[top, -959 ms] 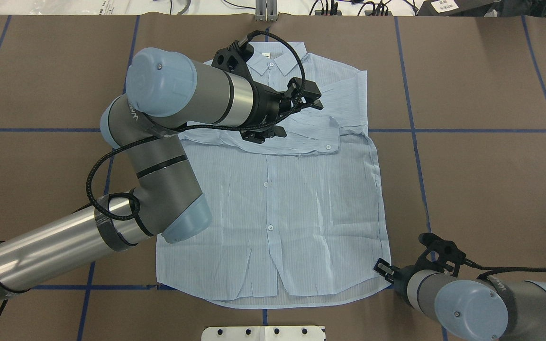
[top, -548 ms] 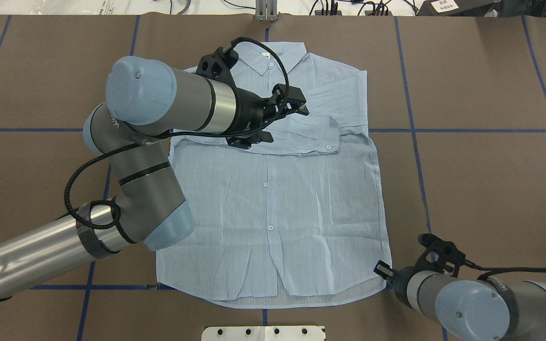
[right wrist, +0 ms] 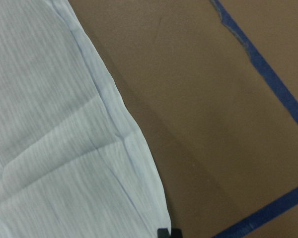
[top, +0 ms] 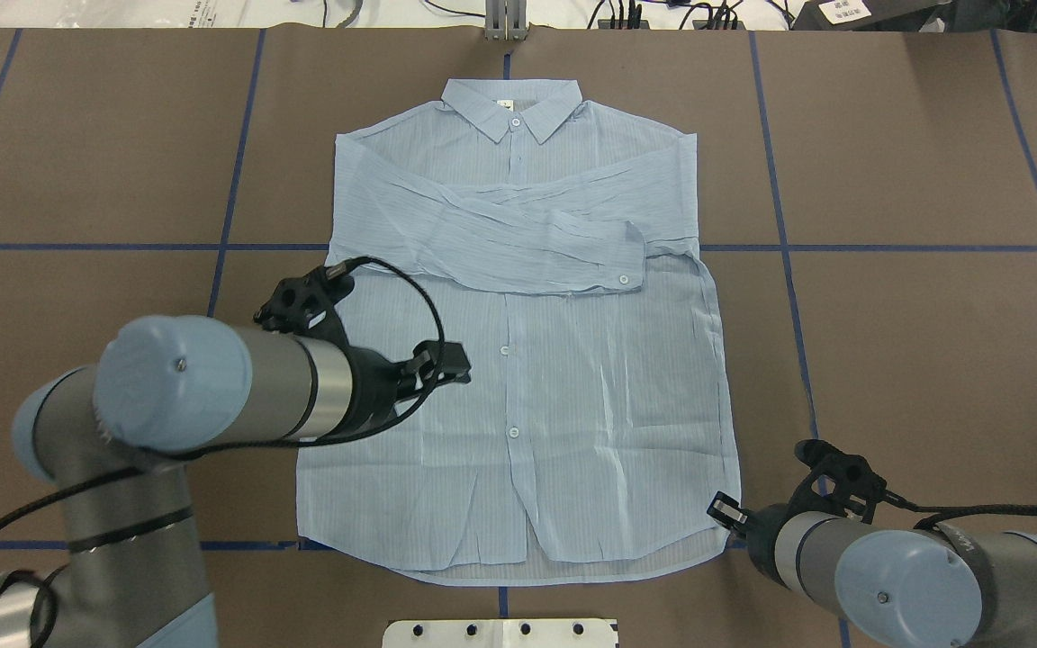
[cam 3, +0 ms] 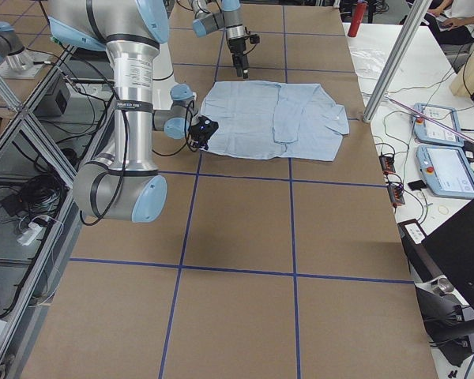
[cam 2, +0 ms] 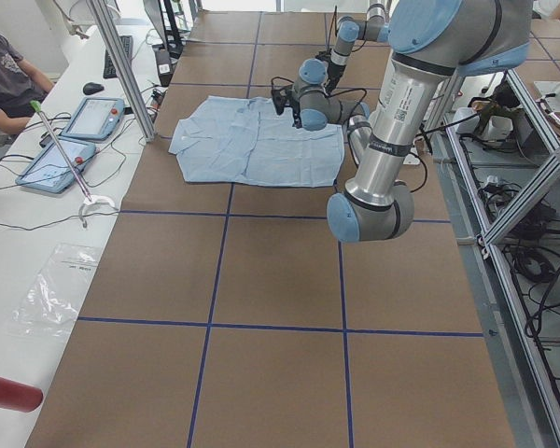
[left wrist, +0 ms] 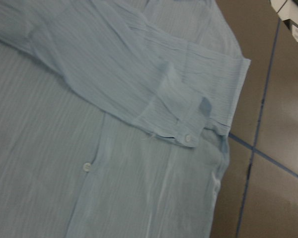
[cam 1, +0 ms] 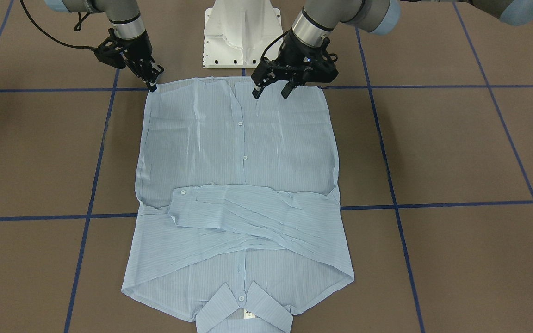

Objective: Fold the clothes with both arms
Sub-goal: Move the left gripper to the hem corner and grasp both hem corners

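Shirt (top: 572,396): sleeves (top: 527,243) crossed below collar (top: 511,103), we reckon body fold pending; L gripper (cam 1: 270,95) above it, jaws wide, empty; R gripper (top: 724,515) at hem corner (top: 733,486), jaws shut.

left arm (top: 212,396) is being held bent, its wrist lying level, and the left gripper (cam 1: 270,94) is being held with fingers spread wide, pointing down. right arm (top: 897,576) is being held low, right gripper (cam 1: 152,82) tipped downward; its jaws are shut tbh.
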{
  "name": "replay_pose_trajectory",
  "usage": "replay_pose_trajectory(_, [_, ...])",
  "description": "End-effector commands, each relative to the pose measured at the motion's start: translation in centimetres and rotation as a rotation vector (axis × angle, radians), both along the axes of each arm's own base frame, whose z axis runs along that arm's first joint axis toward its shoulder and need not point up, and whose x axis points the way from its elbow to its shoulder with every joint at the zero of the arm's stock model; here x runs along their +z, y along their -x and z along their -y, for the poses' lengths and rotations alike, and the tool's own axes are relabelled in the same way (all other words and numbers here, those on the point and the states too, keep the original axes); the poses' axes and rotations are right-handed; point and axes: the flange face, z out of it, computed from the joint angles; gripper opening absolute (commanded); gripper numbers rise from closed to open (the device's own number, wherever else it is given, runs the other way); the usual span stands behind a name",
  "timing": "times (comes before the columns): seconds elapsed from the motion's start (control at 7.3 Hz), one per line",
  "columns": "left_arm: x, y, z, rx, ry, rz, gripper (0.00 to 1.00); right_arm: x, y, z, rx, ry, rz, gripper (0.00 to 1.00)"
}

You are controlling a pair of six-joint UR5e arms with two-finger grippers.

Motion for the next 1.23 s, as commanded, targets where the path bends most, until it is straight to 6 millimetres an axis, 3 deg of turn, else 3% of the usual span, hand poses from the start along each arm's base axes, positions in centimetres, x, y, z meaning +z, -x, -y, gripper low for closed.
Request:
replay_pose_trajectory(0.0, [6.2, 0.0, -6.7, 0.057, 0.016, 0.155, 0.99, -0.5, -0.4, 0.1, 0.004, -0.001, 0.010, 0.00])
replay_pose_trajectory(0.27, [10.7, -2.7, -7.6, 0.079, 0.033, 0.254, 0.99, -0.8, -0.7, 0.1, 0.007, -0.002, 0.013, 0.00])
replay_pose_trajectory(0.41, [11.2, -3.3, -7.7, 0.097, 0.048, 0.260, 0.99, -0.8, -0.7, 0.1, 0.006, -0.002, 0.012, 0.00])
replay_pose_trajectory(0.82, [12.8, -2.6, -7.8, 0.096, 0.076, 0.291, 0.82, -0.9, -0.7, 0.2, 0.008, -0.003, 0.013, 0.00])
replay_pose_trajectory(1.1, [13.3, -2.7, -7.8, 0.094, 0.080, 0.305, 0.79, -0.9, -0.7, 0.2, 0.008, -0.003, 0.013, 0.00])
